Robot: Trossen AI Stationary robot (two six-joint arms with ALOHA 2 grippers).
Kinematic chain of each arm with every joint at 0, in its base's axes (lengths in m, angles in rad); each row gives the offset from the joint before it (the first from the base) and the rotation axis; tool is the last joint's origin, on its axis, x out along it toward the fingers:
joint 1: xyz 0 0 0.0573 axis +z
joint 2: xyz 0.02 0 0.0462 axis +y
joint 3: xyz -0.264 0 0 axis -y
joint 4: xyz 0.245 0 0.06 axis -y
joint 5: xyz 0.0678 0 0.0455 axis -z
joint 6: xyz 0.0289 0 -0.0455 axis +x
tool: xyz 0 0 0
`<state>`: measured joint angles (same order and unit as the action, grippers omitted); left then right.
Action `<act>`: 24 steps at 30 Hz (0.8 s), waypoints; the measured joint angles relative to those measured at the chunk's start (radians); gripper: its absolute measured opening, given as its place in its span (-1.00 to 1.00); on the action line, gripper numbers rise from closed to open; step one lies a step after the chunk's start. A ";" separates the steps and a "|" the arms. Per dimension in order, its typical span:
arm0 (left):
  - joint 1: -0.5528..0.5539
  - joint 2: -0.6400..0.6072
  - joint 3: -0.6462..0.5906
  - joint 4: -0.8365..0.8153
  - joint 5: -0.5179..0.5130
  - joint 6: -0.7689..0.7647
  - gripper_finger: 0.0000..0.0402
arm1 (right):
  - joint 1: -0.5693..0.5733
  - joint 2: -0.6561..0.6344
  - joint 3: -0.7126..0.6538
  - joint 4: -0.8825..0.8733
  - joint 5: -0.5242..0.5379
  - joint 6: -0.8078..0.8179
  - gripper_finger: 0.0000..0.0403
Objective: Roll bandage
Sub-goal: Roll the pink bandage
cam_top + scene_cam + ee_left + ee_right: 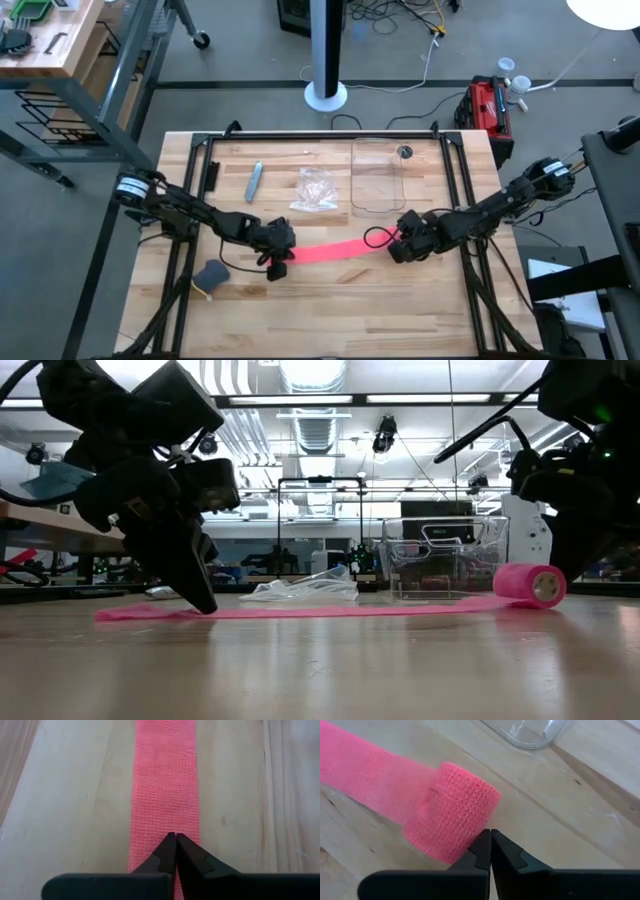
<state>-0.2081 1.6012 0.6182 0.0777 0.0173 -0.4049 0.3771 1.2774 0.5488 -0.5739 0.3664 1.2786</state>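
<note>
Pink bandage (335, 249) lies mid-frame, rolled only at its right end, most still flat; left gripper (279, 262) and right gripper (398, 247) both closed, holding nothing.

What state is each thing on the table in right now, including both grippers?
Bright pink-red fabric bandage: partly rolled, roll at one end, the rest flat on the table.
Left gripper: shut, tips down on the flat strip.
Right gripper: shut, tips against the roll.
Clear rigid plastic container: upright; contents cannot be told.
Clear crinkled plastic bag: crumpled, lying loose.
</note>
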 joint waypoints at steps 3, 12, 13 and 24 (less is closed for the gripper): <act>-0.002 -0.003 0.000 0.000 0.000 -0.004 -1.00 | 0.000 0.000 0.000 0.031 -0.001 -0.011 -1.00; -0.002 -0.010 0.000 -0.012 0.001 -0.012 -0.99 | -0.005 0.000 0.000 0.041 0.000 -0.016 -1.00; -0.002 -0.012 0.000 -0.015 0.003 -0.019 -0.99 | -0.005 0.000 0.000 0.041 0.000 -0.017 -1.00; -0.002 -0.022 0.000 -0.039 0.009 -0.054 -1.00 | -0.005 0.000 0.000 0.042 0.000 -0.022 -1.00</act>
<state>-0.2096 1.5791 0.6186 0.0388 0.0261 -0.4589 0.3725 1.2774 0.5491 -0.5320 0.3664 1.2568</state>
